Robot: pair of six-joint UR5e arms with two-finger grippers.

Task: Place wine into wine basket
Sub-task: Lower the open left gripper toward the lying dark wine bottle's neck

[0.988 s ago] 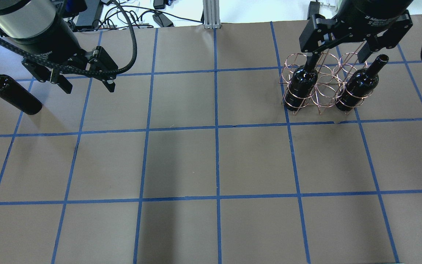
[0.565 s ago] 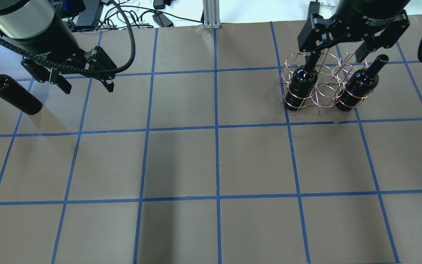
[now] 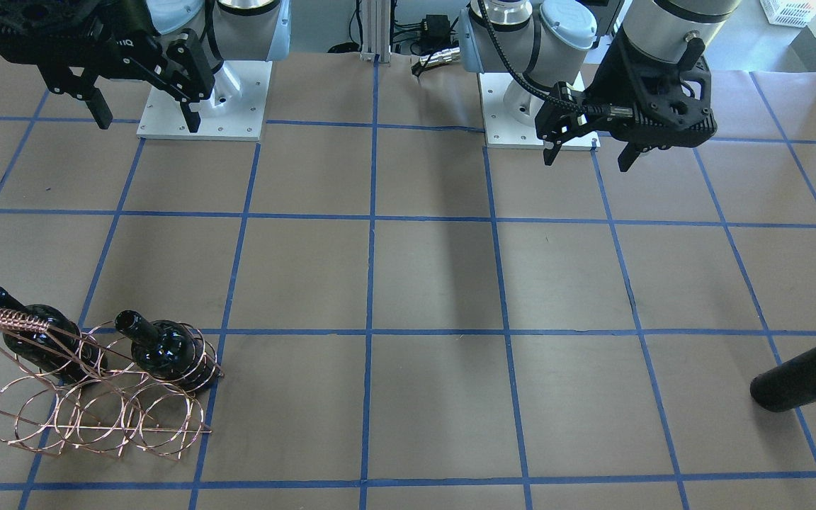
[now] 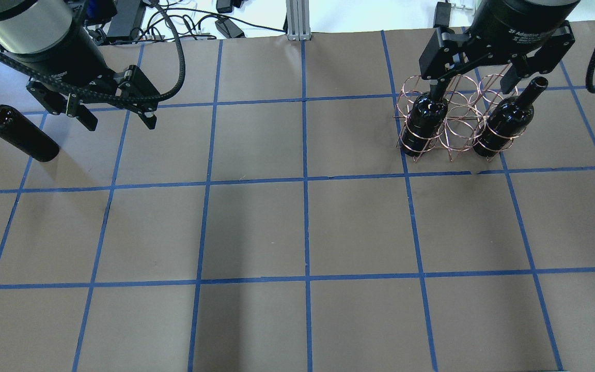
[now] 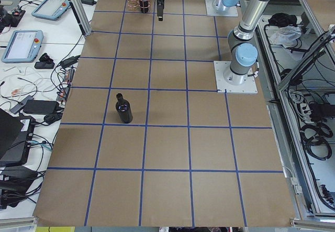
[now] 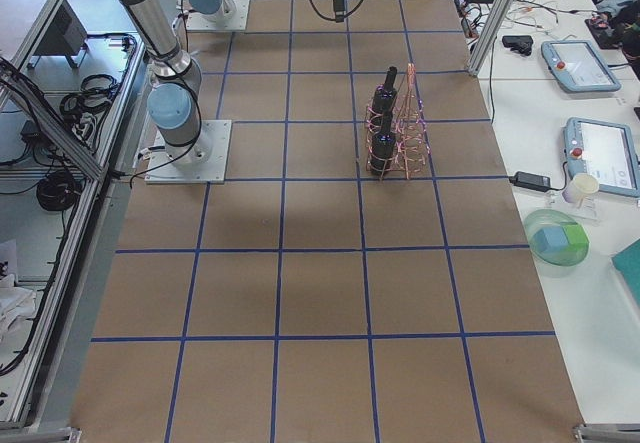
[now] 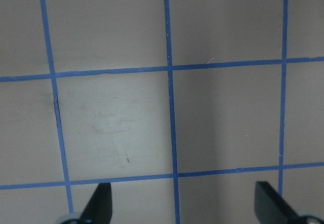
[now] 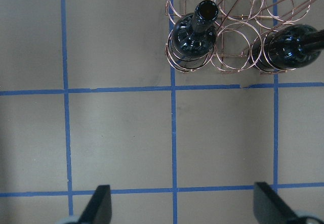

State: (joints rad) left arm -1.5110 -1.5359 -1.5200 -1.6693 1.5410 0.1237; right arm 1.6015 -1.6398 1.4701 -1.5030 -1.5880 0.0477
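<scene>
A loose wine bottle [image 4: 18,135], glossy and near-black, stands alone on the table's far left; it also shows in the front view [image 3: 805,382] and the left view [image 5: 124,110]. The copper wire wine basket [image 4: 457,132] sits at the far right and holds two look-alike bottles [image 4: 424,121] [image 4: 504,121] in its outer loops; its middle loops hold nothing. My left gripper [image 4: 121,124] hangs open and empty to the right of the loose bottle. My right gripper [image 4: 472,85] hangs open and empty high above the table, on my side of the basket. The right wrist view shows the basket [image 8: 230,57] ahead.
Brown paper with a blue tape grid [image 4: 305,181] covers the table. Cables and an aluminium post [image 4: 295,20] lie beyond the far edge. The arms' base plates [image 3: 199,99] sit at the robot's side. The left wrist view shows only paper [image 7: 116,118].
My left gripper has drifted slightly left. My right gripper has hardly moved. The bottles and basket have not moved.
</scene>
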